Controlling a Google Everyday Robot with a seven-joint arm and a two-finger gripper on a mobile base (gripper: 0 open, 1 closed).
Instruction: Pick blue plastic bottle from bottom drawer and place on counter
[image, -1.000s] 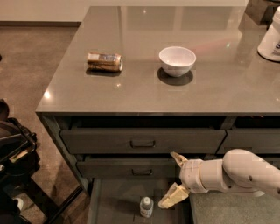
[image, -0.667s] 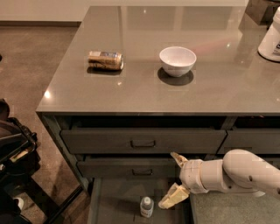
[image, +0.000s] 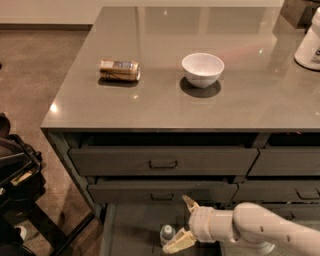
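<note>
The blue plastic bottle (image: 167, 234), small and clear, stands upright on the floor of the open bottom drawer (image: 132, 225). My gripper (image: 182, 223) is coming down toward the open drawer, just right of the bottle. It is open, with one tan finger (image: 189, 202) above and behind the bottle and the other (image: 177, 242) lower down. The jaws are not around the bottle. The glossy grey-brown counter (image: 250, 105) lies above the drawers.
On the counter are a white bowl (image: 202, 69), a tan-and-brown can (image: 119, 70) lying on its side, and a big white jar (image: 310, 45) at the far right edge. Two shut drawer fronts (image: 162, 162) sit above the open drawer. Dark equipment (image: 15, 175) stands on the floor at left.
My gripper has moved down and to the left, closer to the bottle. The bottle and the counter objects have not moved.
</note>
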